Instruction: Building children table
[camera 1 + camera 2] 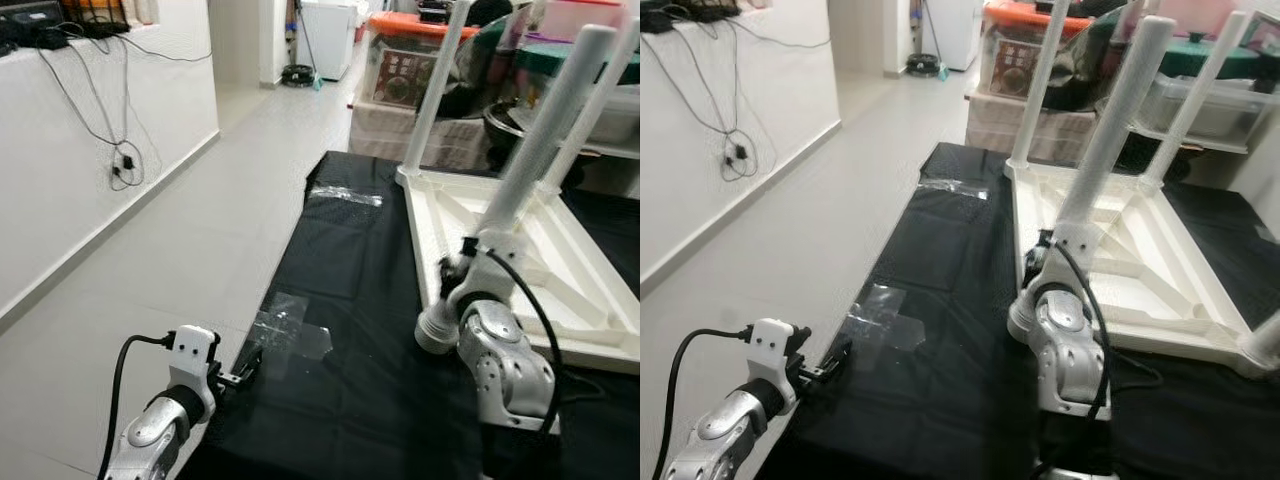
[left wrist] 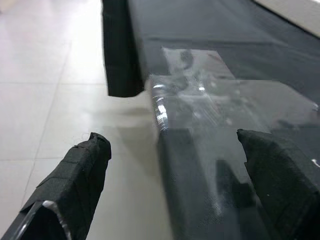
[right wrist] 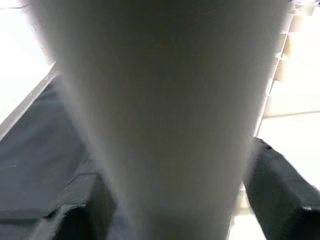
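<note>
The white children's table lies upside down on a black sheet spread over a raised work table, its ribbed underside facing up toward my head camera. Four legs stand up from its corners: one at the far left corner, one further right at the back, one at the near right corner, and the near left one that I am working on.

My right gripper is clamped around that near leg, low down by the table's front left corner. In the right wrist view the pale leg runs straight up the middle, with one black finger on either side of it (the picture is blurred, but the fingers sit hard against the leg). From the head camera my silver right forearm rises from below and covers the gripper itself; a round white collar or foot shows just to its left, touching the sheet.

My left gripper hangs low at the near left edge of the sheet, holding nothing. Its two padded fingers are spread wide apart, one over the bare floor and the other over the black sheet. Ahead of them a strip of clear shiny tape is stuck across the sheet's edge.

A second piece of clear tape sits farther along the sheet. Behind the table are stacked plastic storage boxes, one with an orange lid, and cables dangle down the white wall on the left.
</note>
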`<state>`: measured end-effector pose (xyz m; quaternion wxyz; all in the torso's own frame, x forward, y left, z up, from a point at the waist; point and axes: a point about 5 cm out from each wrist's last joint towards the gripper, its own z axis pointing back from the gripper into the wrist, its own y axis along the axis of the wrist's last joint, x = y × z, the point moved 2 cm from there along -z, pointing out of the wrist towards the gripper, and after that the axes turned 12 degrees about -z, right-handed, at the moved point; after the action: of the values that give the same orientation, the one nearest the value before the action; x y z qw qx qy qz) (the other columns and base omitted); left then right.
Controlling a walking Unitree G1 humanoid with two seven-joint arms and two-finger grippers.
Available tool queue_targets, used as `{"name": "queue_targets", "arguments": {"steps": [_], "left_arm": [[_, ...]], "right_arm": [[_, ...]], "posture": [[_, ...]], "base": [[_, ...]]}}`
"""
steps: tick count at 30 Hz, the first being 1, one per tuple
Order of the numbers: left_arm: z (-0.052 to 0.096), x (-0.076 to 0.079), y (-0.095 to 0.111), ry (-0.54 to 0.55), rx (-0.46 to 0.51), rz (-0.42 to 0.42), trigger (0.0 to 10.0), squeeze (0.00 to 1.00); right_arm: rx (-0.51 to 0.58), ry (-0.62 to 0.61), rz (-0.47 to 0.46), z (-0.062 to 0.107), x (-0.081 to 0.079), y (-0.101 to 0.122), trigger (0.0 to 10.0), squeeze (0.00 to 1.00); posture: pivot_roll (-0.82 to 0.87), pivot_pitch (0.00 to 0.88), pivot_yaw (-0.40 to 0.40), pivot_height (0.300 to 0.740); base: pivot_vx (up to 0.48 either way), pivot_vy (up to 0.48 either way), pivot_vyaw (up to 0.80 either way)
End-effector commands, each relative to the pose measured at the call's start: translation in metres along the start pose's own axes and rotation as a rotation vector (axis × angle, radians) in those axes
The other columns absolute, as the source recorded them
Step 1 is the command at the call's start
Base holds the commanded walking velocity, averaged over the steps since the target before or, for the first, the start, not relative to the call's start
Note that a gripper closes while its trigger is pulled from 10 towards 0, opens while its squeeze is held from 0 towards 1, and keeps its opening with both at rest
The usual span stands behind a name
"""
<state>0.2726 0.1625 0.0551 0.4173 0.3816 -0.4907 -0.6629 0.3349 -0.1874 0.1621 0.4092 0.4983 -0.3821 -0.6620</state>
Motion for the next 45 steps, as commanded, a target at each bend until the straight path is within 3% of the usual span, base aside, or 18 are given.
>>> {"name": "queue_targets", "arguments": {"steps": [1, 2, 4, 6, 16, 17, 26, 28, 29, 33, 37, 38, 39, 40, 42, 43, 44, 45], "left_arm": [[0.0, 0.004, -0.003, -0.014, -0.012, -0.001, 10.0, 0.0], [0.0, 0.003, -0.003, -0.014, -0.013, -0.001, 10.0, 0.0], [0.001, 0.003, -0.004, -0.015, -0.015, -0.002, 10.0, 0.0], [0.001, 0.003, -0.004, -0.018, -0.015, -0.005, 10.0, 0.0], [-0.002, 0.005, -0.002, -0.021, -0.007, -0.004, 10.0, 0.0], [-0.001, 0.004, -0.002, -0.018, -0.007, -0.005, 10.0, 0.0], [0.001, 0.003, -0.003, -0.014, -0.01, -0.006, 10.0, 0.0], [0.001, 0.003, -0.003, -0.015, -0.01, -0.006, 10.0, 0.0], [0.001, 0.003, -0.003, -0.015, -0.01, -0.006, 10.0, 0.0], [0.0, 0.007, -0.004, -0.022, -0.013, -0.002, 10.0, 0.0], [0.0, 0.009, -0.005, -0.029, -0.015, 0.0, 10.0, 0.0], [0.0, 0.009, -0.005, -0.03, -0.016, 0.0, 10.0, 0.0], [0.0, 0.009, -0.005, -0.03, -0.016, 0.0, 10.0, 0.0], [0.0, 0.009, -0.005, -0.031, -0.016, 0.0, 10.0, 0.0], [-0.001, 0.009, -0.005, -0.032, -0.017, -0.001, 10.0, 0.0], [-0.001, 0.009, -0.005, -0.034, -0.016, -0.002, 10.0, 0.0], [-0.001, 0.009, -0.005, -0.034, -0.016, -0.002, 10.0, 0.0], [-0.002, 0.008, -0.004, -0.035, -0.015, -0.003, 10.0, 0.0]], "right_arm": [[-0.006, 0.076, 0.003, -0.003, -0.007, 0.003, 10.0, 1.0], [-0.013, 0.24, 0.008, -0.001, -0.02, 0.008, 10.0, 0.0], [-0.057, 0.597, 0.129, 0.015, -0.038, 0.005, 10.0, 0.0], [-0.099, 0.754, 0.182, 0.026, -0.041, 0.0, 10.0, 0.0], [-0.191, 0.877, 0.275, 0.02, -0.031, -0.001, 10.0, 0.0], [-0.177, 0.854, 0.262, 0.014, -0.038, -0.004, 0.0, 0.0], [-0.132, 0.696, 0.168, -0.003, -0.054, -0.023, 0.0, 0.0], [-0.117, 0.369, 0.152, -0.014, -0.026, -0.031, 0.0, 0.0], [-0.117, 0.369, 0.152, -0.014, -0.026, -0.031, 0.0, 0.0], [-0.094, -0.37, 0.126, 0.004, 0.064, -0.046, 0.0, 0.0], [-0.06, -0.525, 0.134, 0.019, 0.079, -0.045, 0.0, 0.0], [-0.054, -0.534, 0.122, 0.023, 0.076, -0.045, 3.6, 0.0], [-0.054, -0.534, 0.122, 0.023, 0.076, -0.045, 3.6, 0.0], [-0.066, -0.502, 0.098, 0.022, 0.069, -0.046, 10.0, 0.0], [-0.067, -0.447, 0.058, 0.02, 0.059, -0.046, 10.0, 0.0], [0.0, -0.344, 0.017, 0.016, 0.043, -0.035, 10.0, 0.84], [0.0, -0.344, 0.017, 0.016, 0.043, -0.035, 10.0, 0.84], [0.012, -0.229, -0.028, 0.01, 0.03, -0.029, 10.0, 1.0]], "posture": [[0.05, 0.0, -0.061, 0.74], [0.05, 0.0, -0.06, 0.74], [0.04, 0.0, -0.057, 0.74], [0.05, 0.0, -0.063, 0.74], [0.05, 0.0, -0.067, 0.74], [0.07, 0.0, -0.074, 0.74], [0.07, 0.0, -0.073, 0.74], [0.06, 0.0, -0.074, 0.74], [0.06, 0.0, -0.074, 0.74], [0.05, 0.0, -0.068, 0.74], [0.05, 0.0, -0.064, 0.74], [0.04, 0.0, -0.059, 0.74], [0.04, 0.0, -0.059, 0.74], [0.04, 0.0, -0.059, 0.74], [0.04, 0.0, -0.058, 0.74], [0.04, 0.0, -0.055, 0.74], [0.04, 0.0, -0.055, 0.74], [0.05, 0.0, -0.057, 0.74]], "base": [[0.0, 0.0, 0.0], [0.0, 0.0, 0.0], [0.0, 0.0, 0.0], [0.0, 0.0, 0.0], [0.0, 0.0, 0.0], [0.0, 0.0, 0.0], [0.0, 0.0, 0.0], [0.0, 0.0, 0.0], [0.0, 0.0, 0.0], [0.0, 0.0, 0.0], [0.0, 0.0, 0.0], [0.0, 0.0, 0.0], [0.0, 0.0, 0.0], [0.0, 0.0, 0.0], [0.0, 0.0, 0.0], [0.0, 0.0, 0.0], [0.0, 0.0, 0.0], [0.0, 0.0, 0.0]]}}
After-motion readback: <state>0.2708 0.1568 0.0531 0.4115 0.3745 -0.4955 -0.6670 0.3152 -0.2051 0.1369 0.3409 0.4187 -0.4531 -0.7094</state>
